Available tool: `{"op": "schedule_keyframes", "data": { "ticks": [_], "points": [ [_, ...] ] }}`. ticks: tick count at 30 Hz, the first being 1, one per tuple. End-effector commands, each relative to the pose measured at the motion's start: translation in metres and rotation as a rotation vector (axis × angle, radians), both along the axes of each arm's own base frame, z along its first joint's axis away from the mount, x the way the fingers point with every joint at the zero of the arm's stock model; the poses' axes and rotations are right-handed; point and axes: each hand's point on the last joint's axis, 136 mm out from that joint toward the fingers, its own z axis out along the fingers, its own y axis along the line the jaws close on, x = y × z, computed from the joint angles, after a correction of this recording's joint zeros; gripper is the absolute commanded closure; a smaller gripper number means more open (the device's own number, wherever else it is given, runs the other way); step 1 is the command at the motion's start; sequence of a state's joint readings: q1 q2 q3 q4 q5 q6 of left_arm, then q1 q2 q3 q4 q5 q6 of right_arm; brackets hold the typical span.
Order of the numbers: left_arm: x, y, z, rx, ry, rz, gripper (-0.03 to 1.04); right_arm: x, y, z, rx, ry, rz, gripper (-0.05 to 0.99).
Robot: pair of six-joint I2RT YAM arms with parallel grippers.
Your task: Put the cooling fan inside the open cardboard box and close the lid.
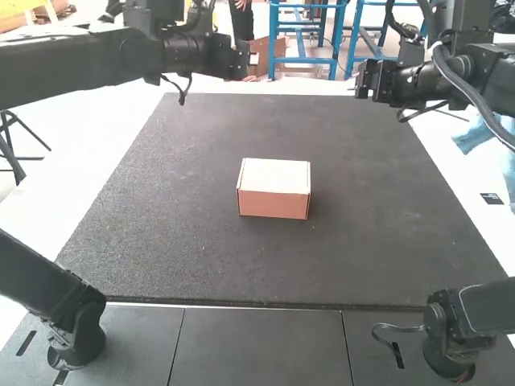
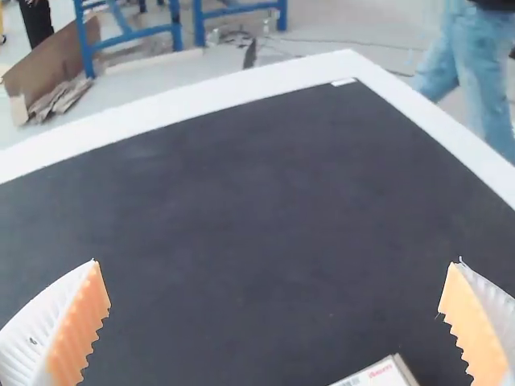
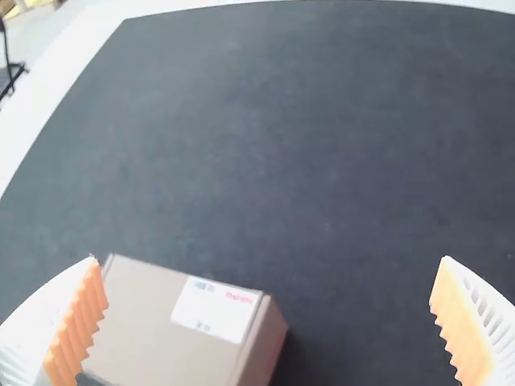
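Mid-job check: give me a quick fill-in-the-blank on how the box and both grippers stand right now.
1. The cardboard box sits on the black mat with its lid ____.
2. The left gripper has its fingers ____.
3. The right gripper, away from the box, grips ____.
4. The label on the box's top is ____ in colour.

Missing words: closed; open; nothing; white.

Bright, even light fills every view. The white tabletop (image 1: 105,137) rim glares, and the cardboard box (image 1: 273,188) casts a thin soft shadow.
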State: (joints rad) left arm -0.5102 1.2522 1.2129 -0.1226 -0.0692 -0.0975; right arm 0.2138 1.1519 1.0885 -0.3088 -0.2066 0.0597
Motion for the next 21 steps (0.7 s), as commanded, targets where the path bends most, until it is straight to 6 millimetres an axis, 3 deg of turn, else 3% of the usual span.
{"op": "schedule_keyframes", "data": {
  "ticks": [1, 6, 9, 16, 21],
  "points": [
    [-0.024, 0.03, 0.03, -0.06, -0.138, 0.075, 0.04, -0.008, -0.012, 0.004, -0.007, -0.037, -0.039, 0.02],
    [-0.063, 0.059, 0.03, -0.127, -0.312, 0.112, 0.04, -0.02, -0.024, 0.006, -0.004, -0.148, -0.089, 0.02],
    [-0.078, 0.075, 0.011, -0.137, -0.337, 0.142, 0.04, -0.026, -0.034, -0.008, -0.013, -0.184, -0.134, 0.02],
    [-0.1, 0.114, -0.042, -0.1, -0.346, 0.236, 0.04, -0.048, -0.06, -0.012, 0.012, -0.4, -0.26, 0.02],
    [-0.117, 0.139, -0.064, -0.1, -0.454, 0.305, 0.05, -0.072, -0.074, -0.022, -0.002, -0.521, -0.303, 0.02]
  ]
}}
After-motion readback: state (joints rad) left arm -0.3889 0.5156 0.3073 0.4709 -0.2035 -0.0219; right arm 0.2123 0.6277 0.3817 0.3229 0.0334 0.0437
